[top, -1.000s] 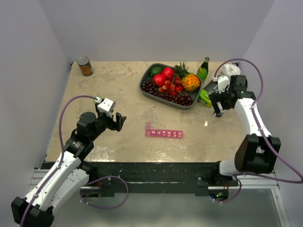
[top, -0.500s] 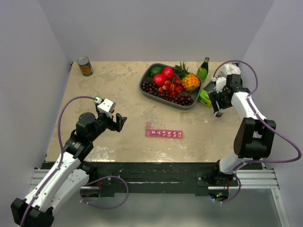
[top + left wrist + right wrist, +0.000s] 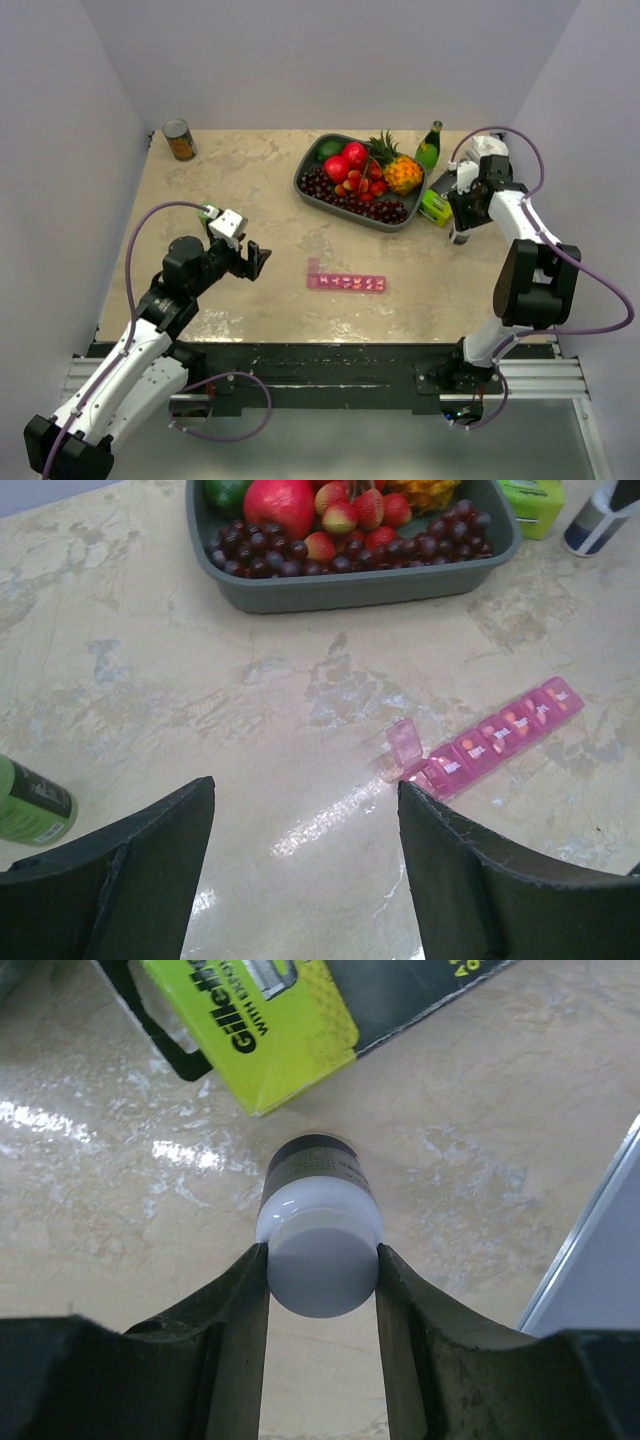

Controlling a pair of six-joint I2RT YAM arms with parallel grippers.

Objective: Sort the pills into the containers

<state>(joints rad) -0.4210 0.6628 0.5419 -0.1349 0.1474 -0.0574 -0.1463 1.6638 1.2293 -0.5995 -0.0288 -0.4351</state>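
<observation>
The pink containers point(image 3: 346, 282) point(image 3: 490, 742) lie as one strip in the middle of the table, with the lid of the leftmost compartment standing open. Orange specks show through some lids; I see no loose pills on the table. My left gripper point(image 3: 258, 258) point(image 3: 305, 790) hovers open to the left of the strip, nothing between its fingers. At the far right, my right gripper point(image 3: 459, 238) point(image 3: 322, 1250) has both fingers pressed against the white end of a small white bottle point(image 3: 318, 1190) point(image 3: 600, 520) with a dark band that rests on the table.
A grey fruit tray point(image 3: 310, 190) sits at the back centre, a green glass bottle point(image 3: 430, 145) behind it. A green razor package point(image 3: 434, 207) point(image 3: 260, 1030) lies just beyond the white bottle. A can point(image 3: 179, 139) stands back left. The right wall is close.
My right gripper has closed from wide open onto the white bottle and shifted slightly. The left arm has barely moved.
</observation>
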